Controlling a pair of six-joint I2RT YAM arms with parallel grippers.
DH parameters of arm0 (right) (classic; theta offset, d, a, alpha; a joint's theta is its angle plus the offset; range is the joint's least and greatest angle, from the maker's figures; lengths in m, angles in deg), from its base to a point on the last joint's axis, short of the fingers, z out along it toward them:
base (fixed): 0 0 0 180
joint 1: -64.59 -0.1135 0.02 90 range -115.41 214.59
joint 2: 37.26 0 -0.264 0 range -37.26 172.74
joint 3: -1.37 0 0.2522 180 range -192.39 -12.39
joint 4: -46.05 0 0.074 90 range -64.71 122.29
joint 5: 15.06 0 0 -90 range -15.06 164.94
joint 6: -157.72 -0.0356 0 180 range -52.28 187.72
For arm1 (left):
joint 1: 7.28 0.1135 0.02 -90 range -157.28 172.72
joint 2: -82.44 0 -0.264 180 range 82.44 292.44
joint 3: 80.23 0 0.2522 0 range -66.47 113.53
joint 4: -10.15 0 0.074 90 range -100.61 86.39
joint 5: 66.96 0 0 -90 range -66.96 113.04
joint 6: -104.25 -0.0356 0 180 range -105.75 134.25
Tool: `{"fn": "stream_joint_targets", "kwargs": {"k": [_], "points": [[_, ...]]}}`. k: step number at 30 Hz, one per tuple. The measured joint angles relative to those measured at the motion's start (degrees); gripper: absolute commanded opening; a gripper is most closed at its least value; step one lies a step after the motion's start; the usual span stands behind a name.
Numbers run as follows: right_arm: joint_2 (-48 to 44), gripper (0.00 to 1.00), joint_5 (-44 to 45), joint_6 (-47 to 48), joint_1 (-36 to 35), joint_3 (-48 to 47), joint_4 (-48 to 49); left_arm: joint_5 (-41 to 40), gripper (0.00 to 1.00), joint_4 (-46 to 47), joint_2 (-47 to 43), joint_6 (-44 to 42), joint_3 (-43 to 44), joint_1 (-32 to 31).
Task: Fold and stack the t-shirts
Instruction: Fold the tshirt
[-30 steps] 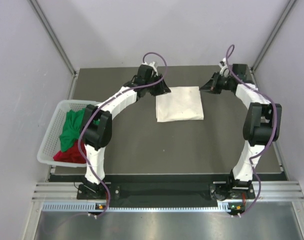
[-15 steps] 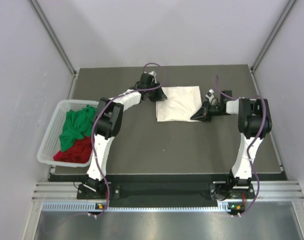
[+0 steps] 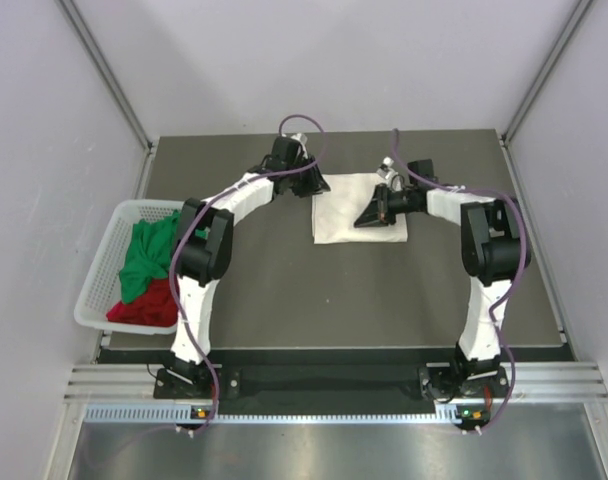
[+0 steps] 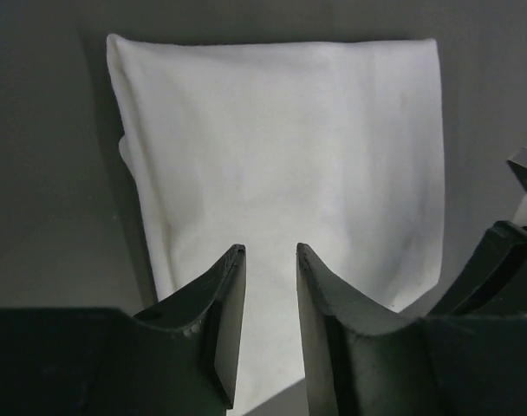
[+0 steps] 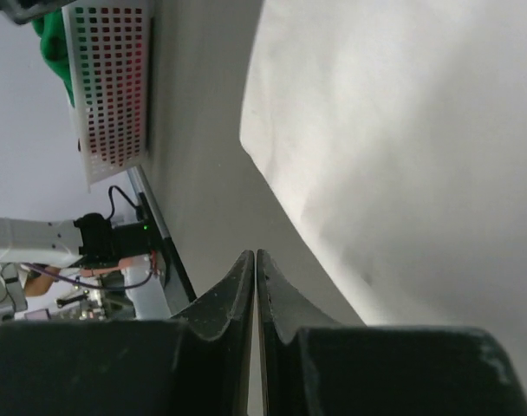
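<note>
A cream-white t-shirt (image 3: 354, 200) lies folded into a flat rectangle at the back middle of the dark table. My left gripper (image 3: 319, 186) hangs at its back left edge, open. In the left wrist view the white t-shirt (image 4: 281, 130) spreads out beyond the left gripper (image 4: 270, 251), and nothing sits between its fingers. My right gripper (image 3: 364, 218) is shut, low over the shirt's right half. In the right wrist view the right gripper (image 5: 255, 254) points past the edge of the white shirt (image 5: 402, 130) with nothing in it. A green t-shirt (image 3: 144, 250) and a red t-shirt (image 3: 144, 305) lie crumpled in the basket.
A white plastic mesh basket (image 3: 92, 290) stands at the table's left edge and also shows in the right wrist view as the basket (image 5: 112, 78). Grey walls close in the back and both sides. The dark table top (image 3: 334, 290) stretches in front of the folded shirt.
My right arm swung in from the back right corner and now reaches over the white shirt's right half, still shut. The left gripper stayed by the shirt's back left edge.
</note>
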Motion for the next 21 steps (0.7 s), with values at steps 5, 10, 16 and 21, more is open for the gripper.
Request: {"fn": "stream_joint_targets", "kwargs": {"k": [5, 10, 16, 21], "points": [[2.4, 0.06, 0.3, -0.5, -2.6, -1.3, 1.4, -1.2, 0.35, 0.6, -7.0, -1.3, -6.3, 0.3], [7.0, 0.06, 1.8, 1.3, -1.0, -2.3, -1.4, -1.0, 0.34, 0.0, -5.3, -2.4, -6.9, 1.2], [7.1, 0.14, 2.9, 3.2, -0.5, -7.2, -7.4, -0.9, 0.37, -4.5, -4.4, -3.3, -6.2, 2.9], [1.8, 0.43, 5.9, 4.1, 1.5, -7.6, -10.4, 1.5, 0.42, -4.5, -8.1, -3.8, -10.8, 3.0]]}}
